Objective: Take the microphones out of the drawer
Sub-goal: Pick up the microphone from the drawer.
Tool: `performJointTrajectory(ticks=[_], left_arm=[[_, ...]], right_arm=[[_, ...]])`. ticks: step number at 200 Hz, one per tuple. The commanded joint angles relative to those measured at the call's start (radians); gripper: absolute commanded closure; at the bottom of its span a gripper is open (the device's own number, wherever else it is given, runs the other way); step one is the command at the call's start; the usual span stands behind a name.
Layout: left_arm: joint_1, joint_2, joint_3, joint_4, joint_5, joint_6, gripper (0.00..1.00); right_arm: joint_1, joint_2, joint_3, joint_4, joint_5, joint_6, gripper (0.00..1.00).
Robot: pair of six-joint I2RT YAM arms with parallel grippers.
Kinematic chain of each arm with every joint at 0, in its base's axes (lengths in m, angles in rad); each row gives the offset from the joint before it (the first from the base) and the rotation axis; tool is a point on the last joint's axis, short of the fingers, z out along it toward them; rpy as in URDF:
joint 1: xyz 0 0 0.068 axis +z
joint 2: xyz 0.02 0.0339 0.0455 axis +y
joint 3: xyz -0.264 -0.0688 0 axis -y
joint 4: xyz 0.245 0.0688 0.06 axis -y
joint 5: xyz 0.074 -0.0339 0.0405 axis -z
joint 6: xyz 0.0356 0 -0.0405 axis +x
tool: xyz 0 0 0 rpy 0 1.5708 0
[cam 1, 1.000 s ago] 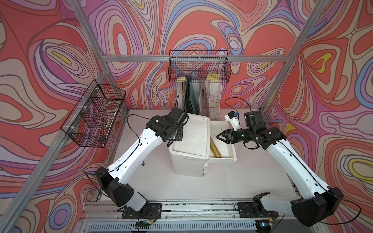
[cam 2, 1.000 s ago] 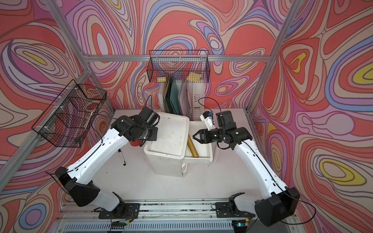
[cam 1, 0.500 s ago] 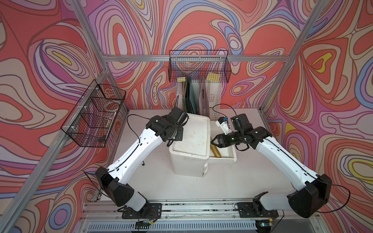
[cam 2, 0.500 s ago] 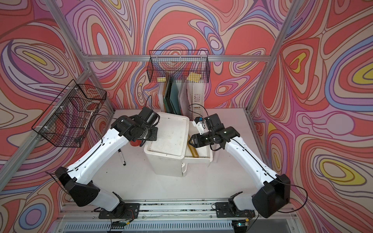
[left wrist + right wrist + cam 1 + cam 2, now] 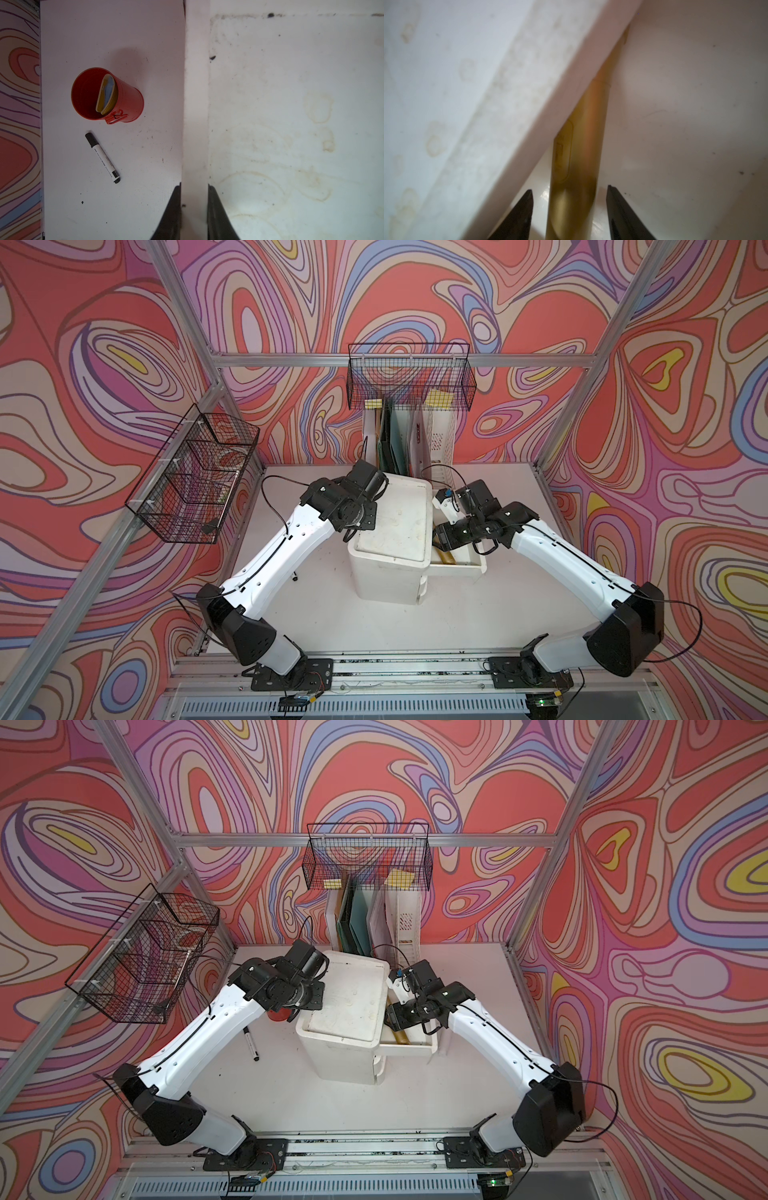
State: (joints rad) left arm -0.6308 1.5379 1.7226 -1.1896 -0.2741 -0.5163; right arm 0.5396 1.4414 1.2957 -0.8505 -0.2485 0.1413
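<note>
As we read the right gripper [image 5: 570, 188]: jaws apart, straddling the gold microphone [image 5: 583, 124], with a gap on each side.
Microphone: lies in the pulled-out drawer [image 5: 457, 570], far end under the cabinet [image 5: 395, 522] top.
Left gripper [image 5: 194, 187]: pinched on the cabinet's rim.
Surface: white table [image 5: 332, 614], scuffed; cabinet top stained.
Room: swirled red-purple walls [image 5: 104, 364], metal frame [image 5: 270, 360].
Count: we tally two wire baskets, back basket [image 5: 409, 377] and side basket [image 5: 191, 485]; one red cup [image 5: 104, 95]; one marker [image 5: 102, 158].

Gold microphone [image 5: 577, 145], white drawer [image 5: 455, 570], red cup [image 5: 126, 104], walls [image 5: 415, 290] swirled red, purple, blue, cream
</note>
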Motion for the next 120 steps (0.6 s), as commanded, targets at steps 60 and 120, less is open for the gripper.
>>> performJointTrajectory(ticks=[60, 120], left_arm=[[0.019, 0.000, -0.020, -0.100, -0.139, 0.015, 1.00], [0.019, 0.000, -0.023, -0.099, -0.138, 0.015, 1.00]], right_arm=[[0.072, 0.042, 0.006, 0.005, 0.240, 0.061, 0.45], [0.071, 0.043, 0.008, 0.009, 0.303, 0.125, 0.57]])
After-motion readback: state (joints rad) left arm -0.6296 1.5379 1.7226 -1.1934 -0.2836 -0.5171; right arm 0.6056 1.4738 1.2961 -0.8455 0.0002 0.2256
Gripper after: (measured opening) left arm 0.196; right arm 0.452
